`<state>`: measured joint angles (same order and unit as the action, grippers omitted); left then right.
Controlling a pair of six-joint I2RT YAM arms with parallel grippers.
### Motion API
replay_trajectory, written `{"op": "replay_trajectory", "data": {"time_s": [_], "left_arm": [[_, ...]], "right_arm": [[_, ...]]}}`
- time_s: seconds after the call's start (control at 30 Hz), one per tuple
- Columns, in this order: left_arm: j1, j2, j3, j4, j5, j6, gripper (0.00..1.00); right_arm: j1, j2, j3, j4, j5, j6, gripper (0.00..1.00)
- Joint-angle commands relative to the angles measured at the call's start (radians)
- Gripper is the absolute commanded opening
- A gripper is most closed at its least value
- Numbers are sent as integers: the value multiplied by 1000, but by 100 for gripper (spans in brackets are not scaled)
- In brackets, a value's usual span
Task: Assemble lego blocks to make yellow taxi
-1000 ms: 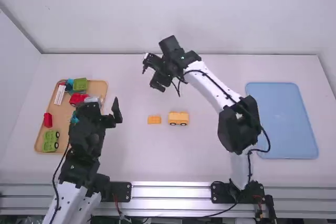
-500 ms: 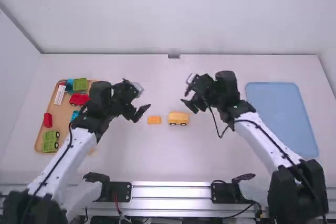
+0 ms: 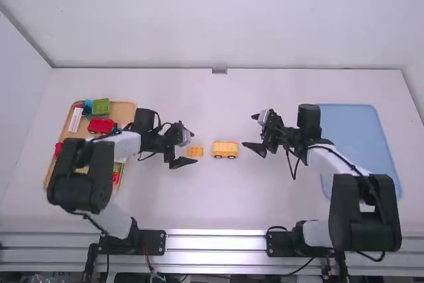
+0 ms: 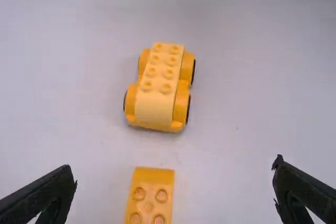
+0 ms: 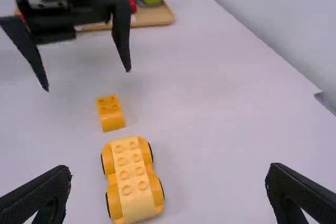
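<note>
the yellow car (image 3: 225, 149) is seen near the middle of the white table (image 3: 165, 203), standing on its black wheels, and rows of studs are shown on its top. the small orange-yellow block (image 3: 195, 152) is found flat on the table, just beside the car, on the side toward the left edge of the table. the two pieces are not joined, and a gap is left between them.

the left gripper (image 3: 190, 147) is held open, with its two fingers spread widely, at the end of the small block which is turned away from the car. in the right wrist view, its fingertips are seen above the table and apart from the block. the right gripper (image 3: 248, 130) is also opened wide, at the other side of the car, toward the right edge of the table. nothing is gripped by either of them.

near the left edge of the table a wooden tray (image 3: 126, 107) is placed. in its far part a green block (image 3: 101, 106), a red car (image 3: 101, 125) and a white block (image 3: 75, 119) can be seen. near the right edge a light-blue tray (image 3: 358, 130) is laid, partly covered from above by the right arm.
</note>
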<state>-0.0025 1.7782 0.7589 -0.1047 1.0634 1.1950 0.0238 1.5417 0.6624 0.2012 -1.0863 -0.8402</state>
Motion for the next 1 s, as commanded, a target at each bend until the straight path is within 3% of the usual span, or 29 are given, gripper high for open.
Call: {"op": "replay_trajectory", "data": {"time_s": [0.0,0.33,0.4,0.5,0.7,0.97], "left_arm": [[52,79,34,-3,166,119,100],[33,257,50,108,157,156,92],[21,265,51,123,130,156,87],[14,272,50,159,79,83,69],[21,288,50,164,66,76,65],[10,299,50,169,39,73,48]], "right_arm": [[0,36,-7,27,-115,-11,99],[4,43,-7,54,-118,-17,99],[3,43,-7,53,-117,-16,98],[4,43,-6,55,-118,-11,99],[3,42,-7,53,-119,-10,99],[3,42,-7,54,-118,-1,98]]}}
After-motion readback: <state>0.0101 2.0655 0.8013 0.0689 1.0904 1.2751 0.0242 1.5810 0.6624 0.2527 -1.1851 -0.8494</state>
